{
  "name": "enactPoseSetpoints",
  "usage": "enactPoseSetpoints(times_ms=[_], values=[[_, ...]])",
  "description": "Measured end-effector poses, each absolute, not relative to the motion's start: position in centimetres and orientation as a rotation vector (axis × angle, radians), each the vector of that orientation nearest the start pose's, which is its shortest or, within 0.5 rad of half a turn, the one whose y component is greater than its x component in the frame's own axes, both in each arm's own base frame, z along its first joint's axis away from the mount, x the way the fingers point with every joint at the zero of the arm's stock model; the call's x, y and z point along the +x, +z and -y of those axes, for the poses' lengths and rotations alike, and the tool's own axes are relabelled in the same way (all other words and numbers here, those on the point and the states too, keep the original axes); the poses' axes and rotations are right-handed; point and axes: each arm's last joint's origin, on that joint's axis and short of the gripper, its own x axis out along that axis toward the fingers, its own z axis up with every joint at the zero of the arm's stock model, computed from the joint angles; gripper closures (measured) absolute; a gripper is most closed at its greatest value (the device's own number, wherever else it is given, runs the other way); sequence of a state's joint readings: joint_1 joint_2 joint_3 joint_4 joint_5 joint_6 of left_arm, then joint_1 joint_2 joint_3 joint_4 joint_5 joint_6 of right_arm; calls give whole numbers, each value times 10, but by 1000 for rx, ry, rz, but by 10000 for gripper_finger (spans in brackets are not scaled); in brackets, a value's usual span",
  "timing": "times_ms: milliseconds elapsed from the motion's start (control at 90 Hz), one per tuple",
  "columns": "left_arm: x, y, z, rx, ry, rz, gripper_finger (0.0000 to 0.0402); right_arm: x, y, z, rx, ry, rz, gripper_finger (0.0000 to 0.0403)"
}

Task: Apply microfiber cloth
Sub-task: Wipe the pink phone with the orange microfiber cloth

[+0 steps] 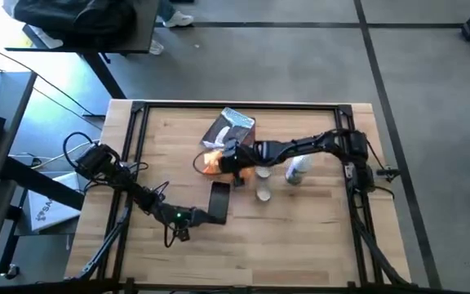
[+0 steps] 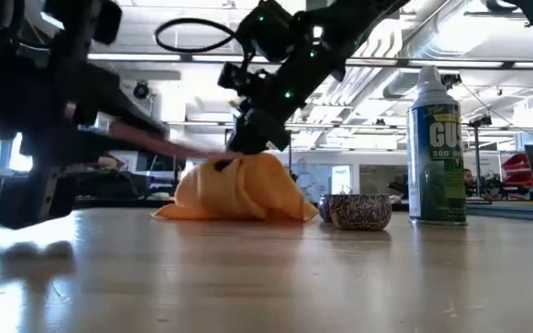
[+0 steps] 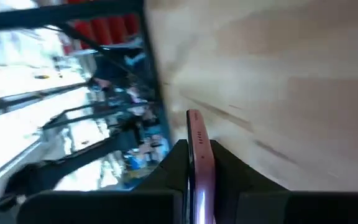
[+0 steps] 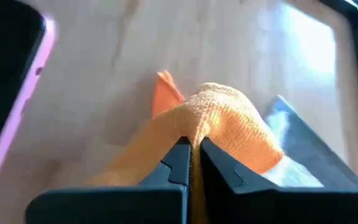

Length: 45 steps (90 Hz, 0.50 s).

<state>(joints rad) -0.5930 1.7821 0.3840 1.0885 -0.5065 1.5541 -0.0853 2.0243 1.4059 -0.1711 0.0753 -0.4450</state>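
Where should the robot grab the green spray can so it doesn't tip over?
Probably around the middle of the tall green and white spray can's round body, coming in level from an open side. It stands upright on the wooden table, with a small patterned bowl close beside it, so approach from the side away from the bowl.

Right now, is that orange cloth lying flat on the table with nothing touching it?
No: the right gripper has pinched a fold of the microfiber cloth between its fingers, bunching it up.

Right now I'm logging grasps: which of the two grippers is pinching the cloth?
The right gripper, shut on a fold of the orange cloth beside the grey-blue packet. The left gripper holds a phone by its edge instead.
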Motion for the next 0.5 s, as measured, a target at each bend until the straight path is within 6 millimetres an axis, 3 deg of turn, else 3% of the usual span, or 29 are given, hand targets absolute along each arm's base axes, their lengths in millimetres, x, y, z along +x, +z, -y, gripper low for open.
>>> enactPoseSetpoints(times_ms=[267,500], values=[[228,102,134,1632,-259,-177,385,415,221,31,-354,38,-816,403],[230,102,131,1639,-212,-212,385,415,220,-6,-188,185,-804,403]])
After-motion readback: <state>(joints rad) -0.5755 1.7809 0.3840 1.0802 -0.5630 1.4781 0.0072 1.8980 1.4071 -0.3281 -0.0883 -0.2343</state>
